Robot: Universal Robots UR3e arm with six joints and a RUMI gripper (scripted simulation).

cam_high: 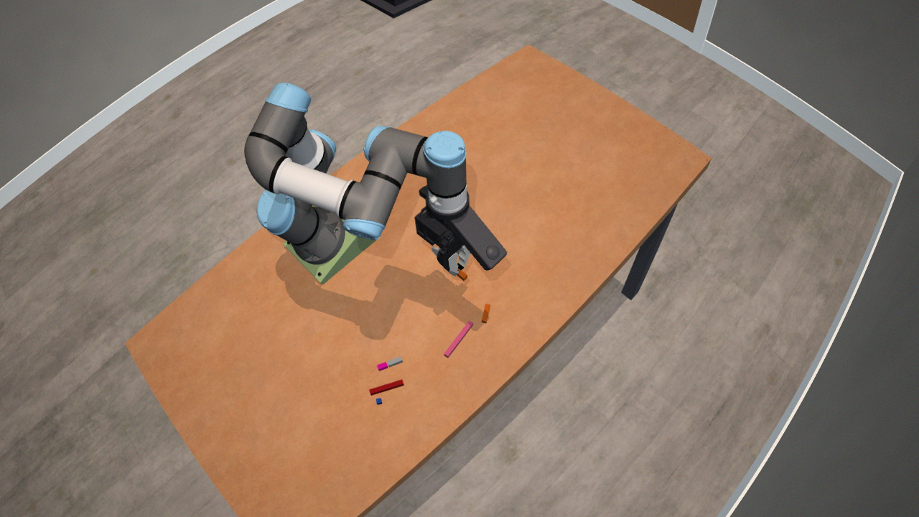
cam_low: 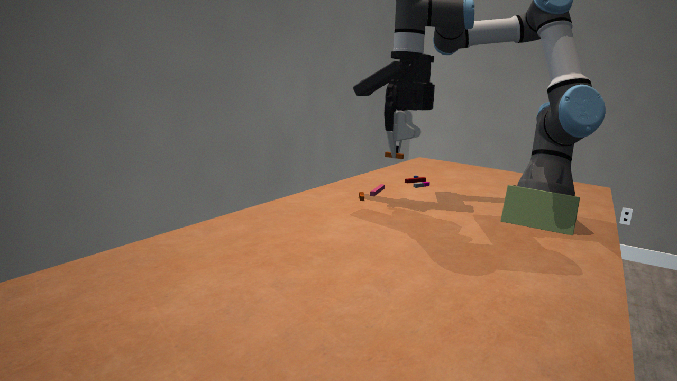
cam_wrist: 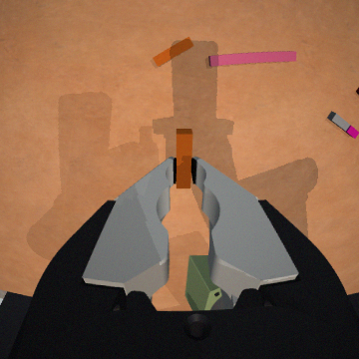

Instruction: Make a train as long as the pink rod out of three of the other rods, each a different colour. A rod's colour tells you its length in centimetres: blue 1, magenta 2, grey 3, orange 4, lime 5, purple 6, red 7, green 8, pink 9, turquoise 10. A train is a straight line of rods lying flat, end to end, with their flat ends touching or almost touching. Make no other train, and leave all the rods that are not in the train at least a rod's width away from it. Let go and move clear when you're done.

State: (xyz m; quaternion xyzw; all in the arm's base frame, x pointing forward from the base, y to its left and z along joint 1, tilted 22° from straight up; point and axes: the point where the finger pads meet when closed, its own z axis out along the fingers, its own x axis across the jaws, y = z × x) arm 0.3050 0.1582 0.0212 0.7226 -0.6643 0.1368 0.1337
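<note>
My gripper point(cam_wrist: 182, 160) is shut on an orange rod point(cam_wrist: 183, 158) and holds it level, high above the table; it also shows in the top and exterior views point(cam_high: 461, 274) point(cam_low: 394, 154). A second orange rod point(cam_high: 485, 312) point(cam_wrist: 173, 51) lies on the table near one end of the pink rod point(cam_high: 458, 338) point(cam_wrist: 252, 58) point(cam_low: 377, 189). A grey rod point(cam_high: 395, 362) point(cam_wrist: 338, 120) and a magenta rod point(cam_high: 381, 366) point(cam_wrist: 352, 132) lie end to end in a line. A red rod point(cam_high: 385, 386) point(cam_low: 414, 179) lies just beyond them, with a small blue rod point(cam_high: 378, 401) beside it.
The arm's green base point(cam_high: 327, 257) point(cam_low: 539, 208) stands on the orange table behind the rods. The table's long edge point(cam_high: 514, 366) runs close past the pink rod and the lying orange rod.
</note>
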